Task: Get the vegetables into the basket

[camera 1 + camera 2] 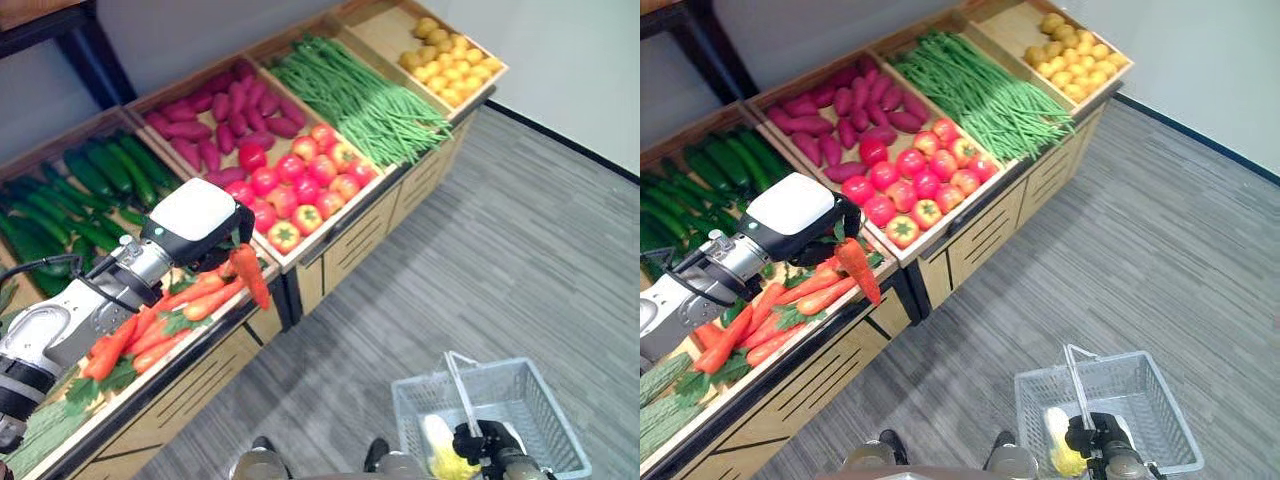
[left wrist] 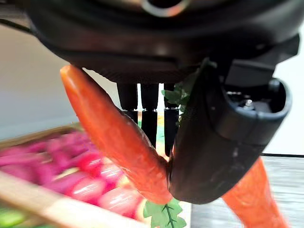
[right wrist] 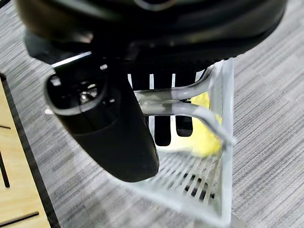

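Left hand [image 1: 215,240] clamping two carrots [image 1: 249,272] between thumb and curled fingers, one with its leafy top inside the grip, tapered tip hanging down over the front lip of the display stand [image 1: 290,262]. Hanging just above the remaining carrots [image 1: 160,325] in their compartment, beside the tomatoes [image 1: 300,190]. Right hand [image 1: 1092,438] closing round the handle [image 3: 190,110] of the plastic basket [image 1: 545,400], holding it low over the grey floor, well apart from the stand and off to the right; something yellow [image 1: 440,445], likely corn, already lying inside.

Step in hand, as judged: carrying the held carrots across to the basket. For doing it well:
- keeping the pinch firm near the thick ends, the long tips being free to swing;
- lifting clear of the stand's lip before swinging right, avoiding a snag on the pile or its greens;
- bringing the basket up toward the carrots, or at least holding it level and steady;
- lowering the tips past the raised handle and inside the rim before releasing, not dropping from height.
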You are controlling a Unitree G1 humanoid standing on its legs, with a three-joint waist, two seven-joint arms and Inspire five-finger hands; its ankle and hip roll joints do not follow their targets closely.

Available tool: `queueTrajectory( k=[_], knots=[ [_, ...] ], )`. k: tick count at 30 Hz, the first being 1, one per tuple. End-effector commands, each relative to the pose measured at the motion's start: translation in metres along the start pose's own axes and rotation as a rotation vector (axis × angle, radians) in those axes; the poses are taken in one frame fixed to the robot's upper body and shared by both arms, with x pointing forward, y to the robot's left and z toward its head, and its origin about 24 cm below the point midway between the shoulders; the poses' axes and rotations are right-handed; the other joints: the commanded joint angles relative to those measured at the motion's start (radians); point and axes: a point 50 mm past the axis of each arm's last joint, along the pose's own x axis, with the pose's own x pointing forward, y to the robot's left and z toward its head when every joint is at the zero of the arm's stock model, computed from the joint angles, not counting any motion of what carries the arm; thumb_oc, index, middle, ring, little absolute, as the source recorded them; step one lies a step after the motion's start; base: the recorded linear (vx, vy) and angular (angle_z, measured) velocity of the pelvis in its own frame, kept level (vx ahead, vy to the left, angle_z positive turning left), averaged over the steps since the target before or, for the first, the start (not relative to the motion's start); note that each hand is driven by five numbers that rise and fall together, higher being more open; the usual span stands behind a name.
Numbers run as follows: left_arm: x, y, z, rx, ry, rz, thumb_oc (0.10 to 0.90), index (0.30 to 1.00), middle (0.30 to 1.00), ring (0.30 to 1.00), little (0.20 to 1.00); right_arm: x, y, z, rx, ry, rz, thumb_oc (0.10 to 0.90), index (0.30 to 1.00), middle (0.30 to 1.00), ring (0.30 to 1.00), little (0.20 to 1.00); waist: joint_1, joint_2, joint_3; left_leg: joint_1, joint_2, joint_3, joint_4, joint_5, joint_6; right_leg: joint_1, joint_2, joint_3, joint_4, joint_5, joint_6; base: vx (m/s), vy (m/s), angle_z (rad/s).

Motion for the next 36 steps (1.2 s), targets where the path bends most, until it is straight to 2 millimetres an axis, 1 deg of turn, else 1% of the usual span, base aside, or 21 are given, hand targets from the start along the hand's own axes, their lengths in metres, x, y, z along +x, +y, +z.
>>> queueTrajectory(
  k=[1, 8, 12, 14, 15, 17, 18, 19, 20, 21, 22, 23, 24, 26, 28, 29, 30, 31, 34, 35, 36],
  knots=[
    [0.018, 0.066, -0.003, 0.048, -0.027, 0.302, 0.400, 0.300, 0.300, 0.300, 0.300, 0.001, -0.014, 0.013, 0.008, -0.091, -0.042, 0.400, 0.300, 0.300, 0.300, 0.300, -0.028, -0.014, -0.041, -0.060, -0.015, 0.001, 0.037, -0.030, -0.036, 0.058, -0.035, -0.023, 0.031, -0.077, 0.075, -0.08, -0.324, -0.25],
    [0.022, 0.060, 0.002, 0.012, -0.042, 0.301, 0.400, 0.300, 0.300, 0.300, 0.300, -0.003, -0.031, -0.003, 0.008, -0.049, -0.087, 0.400, 0.300, 0.300, 0.300, 0.300, -0.056, 0.004, -0.037, -0.060, 0.026, 0.000, 0.043, 0.012, -0.074, 0.074, 0.009, -0.011, 0.000, -0.088, 0.048, -0.03, -0.174, -0.07],
    [0.028, 0.056, 0.005, -0.028, -0.044, 0.311, 0.400, 0.300, 0.300, 0.300, 0.300, -0.005, -0.037, -0.008, 0.011, -0.044, -0.103, 0.400, 0.300, 0.300, 0.300, 0.300, -0.073, 0.011, -0.023, -0.078, 0.067, -0.007, 0.105, 0.029, -0.106, 0.078, 0.034, 0.006, 0.000, -0.103, 0.022, -0.04, -0.170, -0.06],
    [0.031, 0.055, 0.008, -0.051, -0.055, 0.322, 0.400, 0.300, 0.300, 0.300, 0.300, -0.005, -0.039, -0.006, 0.013, -0.060, -0.100, 0.400, 0.300, 0.300, 0.300, 0.300, -0.079, 0.006, -0.013, -0.089, 0.090, -0.021, 0.155, 0.034, -0.126, 0.084, 0.044, 0.021, -0.010, -0.106, 0.010, -0.05, -0.174, -0.11],
    [0.031, 0.054, 0.008, -0.073, -0.054, 0.327, 0.400, 0.300, 0.300, 0.300, 0.300, -0.004, -0.042, 0.001, 0.003, -0.076, -0.102, 0.400, 0.300, 0.300, 0.300, 0.300, -0.063, 0.006, 0.003, -0.111, 0.098, -0.106, 0.209, 0.046, -0.121, 0.075, 0.057, 0.048, -0.011, -0.099, -0.007, -0.08, -0.118, -0.20],
    [0.027, 0.050, 0.010, -0.092, -0.048, 0.335, 0.400, 0.300, 0.300, 0.300, 0.300, -0.001, -0.047, 0.017, -0.018, -0.117, -0.110, 0.400, 0.300, 0.300, 0.300, 0.300, -0.031, 0.012, 0.014, -0.138, 0.045, -0.296, 0.187, 0.015, -0.104, 0.061, 0.054, 0.096, -0.002, -0.100, -0.003, -0.06, -0.023, -0.51],
    [0.027, 0.051, 0.010, -0.091, -0.047, 0.336, 0.400, 0.300, 0.300, 0.300, 0.300, -0.001, -0.047, 0.017, -0.018, -0.118, -0.110, 0.400, 0.300, 0.300, 0.300, 0.300, -0.032, 0.013, 0.012, -0.141, 0.044, -0.296, 0.185, 0.019, -0.102, 0.057, 0.054, 0.095, -0.002, -0.097, -0.003, -0.01, 0.028, -0.87],
    [0.025, 0.048, 0.011, -0.103, -0.041, 0.342, 0.400, 0.300, 0.300, 0.300, 0.300, 0.001, -0.047, 0.027, -0.027, -0.150, -0.108, 0.400, 0.300, 0.300, 0.300, 0.300, -0.012, 0.013, 0.016, -0.156, 0.018, -0.408, 0.156, -0.006, -0.087, 0.046, 0.048, 0.134, 0.003, -0.094, 0.002, 0.02, 0.031, -0.96],
    [0.023, 0.047, 0.009, -0.101, -0.031, 0.351, 0.400, 0.300, 0.300, 0.300, 0.300, 0.002, -0.045, 0.037, -0.036, -0.186, -0.102, 0.400, 0.300, 0.300, 0.300, 0.300, -0.002, 0.014, 0.017, -0.162, 0.014, -0.476, 0.131, -0.008, -0.083, 0.037, 0.046, 0.170, 0.011, -0.092, 0.007, 0.07, 0.055, -0.70],
    [0.024, 0.049, 0.013, -0.105, -0.049, 0.372, 0.400, 0.300, 0.300, 0.300, 0.300, 0.003, -0.046, 0.055, -0.064, -0.253, -0.100, 0.400, 0.300, 0.300, 0.300, 0.300, 0.015, 0.013, 0.021, -0.176, 0.005, -0.598, 0.109, -0.001, -0.083, 0.030, 0.043, 0.229, 0.019, -0.084, 0.014, 0.06, 0.035, -0.75],
    [0.024, 0.049, 0.013, -0.105, -0.049, 0.373, 0.400, 0.300, 0.300, 0.300, 0.300, 0.003, -0.046, 0.056, -0.064, -0.254, -0.101, 0.400, 0.300, 0.300, 0.300, 0.300, 0.015, 0.014, 0.020, -0.178, 0.005, -0.599, 0.107, 0.000, -0.083, 0.027, 0.043, 0.228, 0.021, -0.085, 0.014, 0.08, 0.052, -0.90],
    [0.026, 0.050, 0.016, -0.118, -0.067, 0.383, 0.400, 0.300, 0.300, 0.300, 0.300, 0.003, -0.049, 0.066, -0.084, -0.289, -0.104, 0.400, 0.300, 0.300, 0.300, 0.300, 0.023, 0.017, 0.022, -0.191, -0.005, -0.648, 0.104, 0.007, -0.086, 0.025, 0.044, 0.248, 0.025, -0.085, 0.018, 0.03, 0.041, -1.19],
    [0.028, 0.053, 0.018, -0.121, -0.080, 0.388, 0.400, 0.300, 0.300, 0.300, 0.300, 0.002, -0.048, 0.080, -0.107, -0.342, -0.095, 0.400, 0.300, 0.300, 0.300, 0.300, 0.015, 0.021, 0.020, -0.178, -0.006, -0.652, 0.098, -0.009, -0.080, 0.017, 0.044, 0.263, 0.035, -0.089, 0.019, 0.05, 0.091, -1.10],
    [0.034, 0.055, 0.025, -0.135, -0.129, 0.381, 0.400, 0.300, 0.300, 0.300, 0.300, -0.001, -0.055, 0.090, -0.137, -0.385, -0.106, 0.400, 0.300, 0.300, 0.300, 0.300, 0.008, 0.032, 0.010, -0.131, -0.005, -0.617, 0.046, -0.006, -0.078, 0.022, 0.033, 0.272, 0.040, -0.094, 0.028, 0.08, 0.186, -0.77],
    [0.046, 0.054, 0.040, -0.164, -0.208, 0.361, 0.400, 0.300, 0.300, 0.300, 0.300, -0.004, -0.063, 0.102, -0.165, -0.436, -0.124, 0.400, 0.300, 0.300, 0.300, 0.300, -0.009, 0.036, -0.003, -0.094, -0.027, -0.596, 0.004, -0.007, -0.071, 0.020, 0.010, 0.265, 0.040, -0.087, 0.043, 0.08, 0.301, -0.23],
    [0.053, 0.056, 0.050, -0.181, -0.265, 0.351, 0.400, 0.300, 0.300, 0.300, 0.300, -0.009, -0.064, 0.123, -0.210, -0.517, -0.115, 0.400, 0.300, 0.300, 0.300, 0.300, -0.024, 0.031, -0.019, -0.071, -0.046, -0.566, -0.023, -0.021, -0.058, 0.007, -0.011, 0.280, 0.033, -0.070, 0.061, 0.04, 0.304, 0.09],
    [0.054, 0.056, 0.053, -0.179, -0.282, 0.342, 0.400, 0.300, 0.300, 0.300, 0.300, -0.011, -0.065, 0.132, -0.223, -0.552, -0.114, 0.400, 0.300, 0.300, 0.300, 0.300, -0.027, 0.027, -0.023, -0.066, -0.051, -0.546, -0.027, -0.027, -0.054, -0.005, -0.021, 0.291, 0.028, -0.059, 0.071, 0.02, 0.213, 0.07],
    [0.054, 0.056, 0.052, -0.179, -0.283, 0.342, 0.400, 0.300, 0.300, 0.300, 0.300, -0.011, -0.065, 0.132, -0.222, -0.552, -0.115, 0.400, 0.300, 0.300, 0.300, 0.300, -0.023, 0.026, -0.024, -0.066, -0.052, -0.542, -0.027, -0.028, -0.053, -0.007, -0.022, 0.294, 0.027, -0.058, 0.072, -0.01, 0.115, -0.29],
    [0.058, 0.057, 0.058, -0.192, -0.316, 0.333, 0.400, 0.300, 0.300, 0.300, 0.300, -0.014, -0.066, 0.147, -0.239, -0.600, -0.121, 0.400, 0.300, 0.300, 0.300, 0.300, -0.023, 0.020, -0.034, -0.063, -0.061, -0.510, -0.029, -0.039, -0.045, -0.023, -0.037, 0.315, 0.009, -0.033, 0.085, -0.02, 0.114, -0.57],
    [0.060, 0.057, 0.064, -0.208, -0.343, 0.324, 0.400, 0.300, 0.300, 0.300, 0.300, -0.023, -0.064, 0.171, -0.291, -0.696, -0.119, 0.400, 0.300, 0.300, 0.300, 0.300, -0.026, 0.009, -0.040, -0.057, -0.068, -0.481, -0.029, -0.053, -0.036, -0.037, -0.053, 0.332, -0.019, 0.000, 0.101, -0.05, 0.111, -0.58],
    [0.061, 0.056, 0.066, -0.221, -0.352, 0.323, 0.400, 0.300, 0.300, 0.300, 0.300, -0.026, -0.063, 0.180, -0.304, -0.726, -0.120, 0.400, 0.300, 0.300, 0.300, 0.300, -0.027, 0.005, -0.043, -0.055, -0.071, -0.472, -0.029, -0.058, -0.033, -0.040, -0.057, 0.336, -0.034, 0.013, 0.105, -0.05, 0.128, -0.38]
  ],
)
